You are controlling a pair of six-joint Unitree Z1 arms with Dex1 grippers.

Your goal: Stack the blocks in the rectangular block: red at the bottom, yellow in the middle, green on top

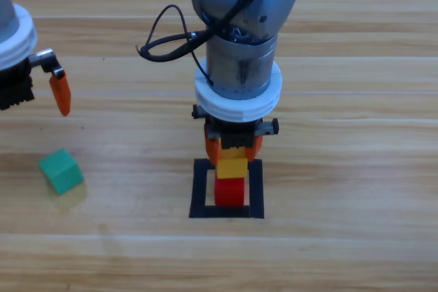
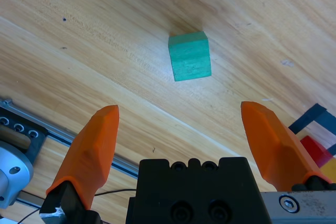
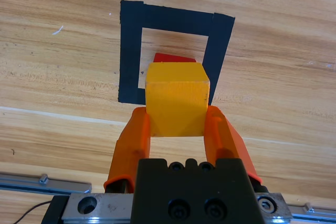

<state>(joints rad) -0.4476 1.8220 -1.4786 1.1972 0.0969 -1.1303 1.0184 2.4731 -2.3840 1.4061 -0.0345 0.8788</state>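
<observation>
Fingers of your right gripper [image 1: 234, 147] pinch the yellow cube [image 1: 233, 165] from both sides in the high view, holding it directly over the red cube [image 1: 230, 190], which sits inside the black tape square [image 1: 198, 189] on the wooden table [image 1: 342, 169]; whether yellow touches red cannot be told. Your left gripper [image 1: 41, 87] waits at the left edge, with the teal-green cube [image 1: 61, 171] on the wood below it, well apart from the square. Seen from your left wrist, its orange fingers [image 2: 94, 150] are spread wide and hold nothing, the green cube [image 2: 190, 56] lying beyond them. Seen from your right wrist, both fingers [image 3: 131, 145] press the yellow cube's [image 3: 176, 100] sides, a sliver of red [image 3: 173, 57] showing behind it within the tape outline [image 3: 128, 51].
</observation>
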